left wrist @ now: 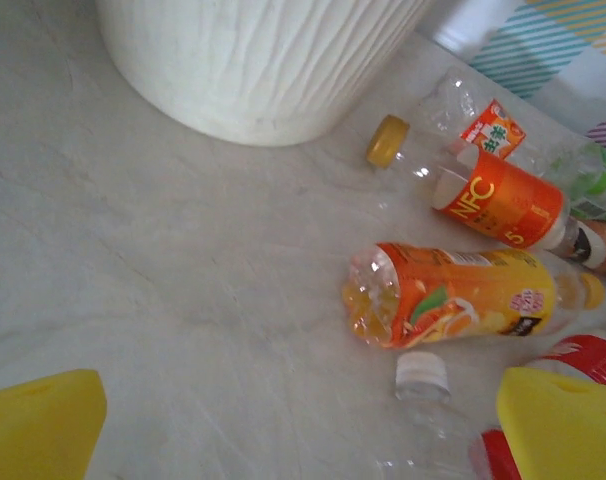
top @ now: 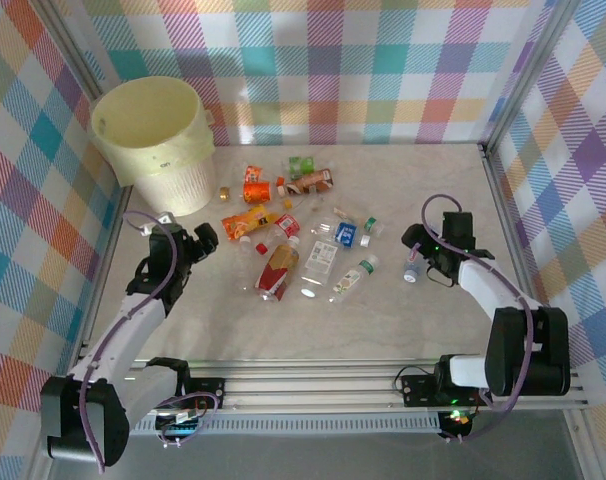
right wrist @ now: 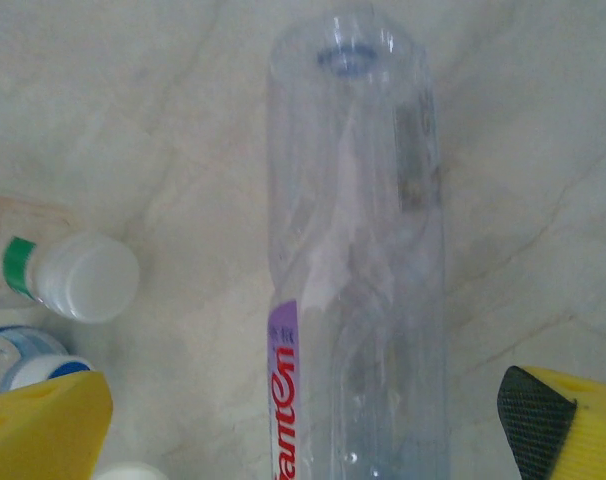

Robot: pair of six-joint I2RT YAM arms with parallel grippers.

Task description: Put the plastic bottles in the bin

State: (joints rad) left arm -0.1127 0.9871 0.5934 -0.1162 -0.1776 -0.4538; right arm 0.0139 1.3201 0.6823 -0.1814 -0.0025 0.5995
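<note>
Most of the plastic bottles (top: 279,270) lie scattered over the middle of the bench (top: 233,330), in a band running from just beside the bin (top: 148,140) toward the right edge. The bin stands upright in the far left corner; the part of its inside that shows is plain pale-yellow plastic.

The left hand (top: 203,242) hangs well above the bench near the left edge, at the near side of the bin's ribbed wall. Its yellow fingers (left wrist: 38,425) are spread wide with bare bench and a clear bottle between them. Ahead of it an orange juice bottle (left wrist: 453,297) lies on its side, base toward the camera, with a white cap (left wrist: 423,375) just beside it. Farther on are an orange NFC bottle (left wrist: 503,200) and a yellow cap (left wrist: 387,140) near the bin's foot.

The right hand (top: 415,262) is down at the right end of the scatter. Its fingers (right wrist: 43,425) stand apart on either side of a clear bottle (right wrist: 358,250) with a purple label strip, which lies lengthwise between them with a gap on each side. Beside that bottle lie a white-capped bottle (right wrist: 83,275) with a green band and a blue-labelled bottle (right wrist: 28,360), both close to 1 finger.
</note>
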